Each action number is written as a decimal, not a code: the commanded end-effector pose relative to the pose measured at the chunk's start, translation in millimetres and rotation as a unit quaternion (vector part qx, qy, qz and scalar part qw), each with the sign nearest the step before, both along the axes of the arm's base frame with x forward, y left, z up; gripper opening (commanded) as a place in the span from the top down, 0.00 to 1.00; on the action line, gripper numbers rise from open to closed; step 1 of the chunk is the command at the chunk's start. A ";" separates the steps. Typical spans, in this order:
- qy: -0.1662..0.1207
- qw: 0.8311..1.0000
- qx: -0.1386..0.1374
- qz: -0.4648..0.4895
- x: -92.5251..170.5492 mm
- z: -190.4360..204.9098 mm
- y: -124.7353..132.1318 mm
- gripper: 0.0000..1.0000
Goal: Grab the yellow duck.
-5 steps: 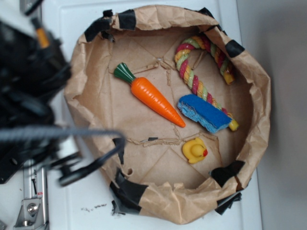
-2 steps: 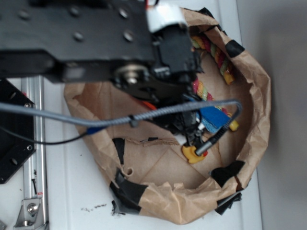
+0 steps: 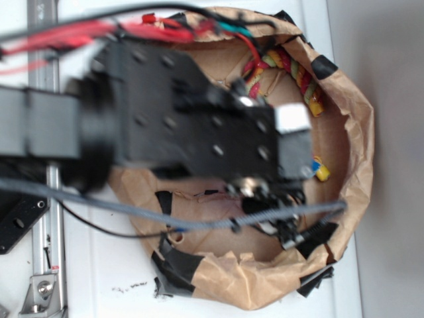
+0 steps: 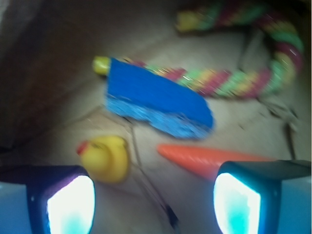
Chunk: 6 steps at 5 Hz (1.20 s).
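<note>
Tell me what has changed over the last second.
The arm swung in from the left edge across the paper bag and now covers the carrot, sponge and yellow duck in the exterior view. The gripper hangs open near the duck, its fingers holding nothing. The toys and rope lie unmoved.

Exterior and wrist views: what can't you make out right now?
- Small glossy yellow rubber duck: hidden by the black arm in the exterior view, seen only blurred in the wrist view.
- Orange plastic carrot: hidden by the arm in the exterior view; in the wrist view a finger covers its thick end.
- Gripper: only the two fingers show at the wrist view's bottom edge, apart.
- Multicoloured braided rope: partly under the arm in the exterior view.
</note>
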<state>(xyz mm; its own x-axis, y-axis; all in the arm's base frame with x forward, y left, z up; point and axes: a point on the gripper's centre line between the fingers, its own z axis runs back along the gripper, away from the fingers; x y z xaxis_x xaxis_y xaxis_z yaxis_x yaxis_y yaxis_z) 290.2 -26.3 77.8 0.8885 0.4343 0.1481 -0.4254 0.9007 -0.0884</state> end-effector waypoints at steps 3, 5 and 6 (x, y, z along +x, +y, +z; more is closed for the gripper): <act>-0.002 0.995 -0.010 -0.098 23.5 -35.9 -28.8 0.00; 0.009 0.986 -0.078 -0.145 0.1 -25.0 -61.5 0.00; 0.013 0.984 -0.075 -0.160 -6.1 -25.3 -71.9 0.00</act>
